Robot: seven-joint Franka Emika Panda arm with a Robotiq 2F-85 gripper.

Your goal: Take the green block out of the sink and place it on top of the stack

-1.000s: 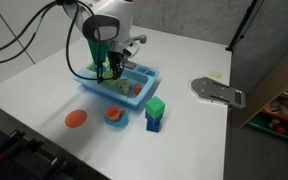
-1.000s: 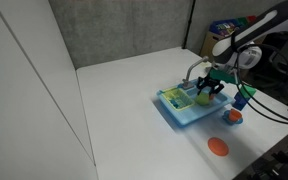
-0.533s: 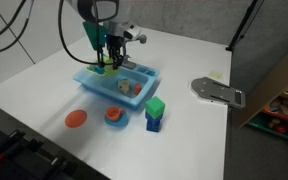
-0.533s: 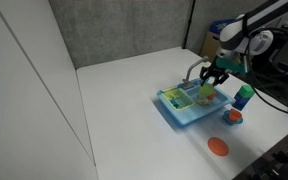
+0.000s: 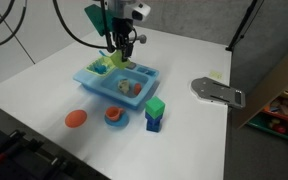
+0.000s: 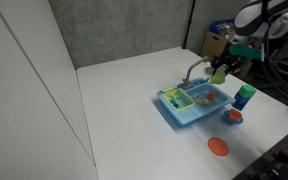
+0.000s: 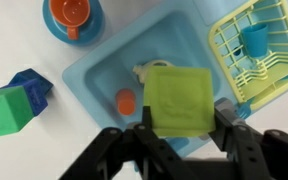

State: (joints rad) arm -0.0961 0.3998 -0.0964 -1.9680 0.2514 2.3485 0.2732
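My gripper [image 7: 184, 118] is shut on the light yellow-green block [image 7: 179, 98] and holds it in the air above the light blue toy sink [image 7: 104, 80]. In both exterior views the gripper [image 5: 122, 52] [image 6: 222, 72] hangs above the sink [image 5: 89, 80] [image 6: 172, 111]. The stack, a darker green cube [image 5: 156, 107] over two blue blocks [image 5: 153, 123], stands on the table beside the sink. It also shows in an exterior view [image 6: 243, 97] and at the left edge of the wrist view [image 7: 9, 105].
An orange cup on a blue saucer [image 5: 115, 116] [image 7: 73, 14] and an orange disc [image 5: 75, 119] [image 6: 217, 147] lie in front of the sink. A yellow dish rack [image 7: 259, 50] fills one compartment; small toys [image 7: 127, 100] lie in the other. A grey plate [image 5: 217, 92] lies near the table edge.
My gripper has risen out of the sink with the yellow-green block in it and moved upward over the sink. The stack has not moved.
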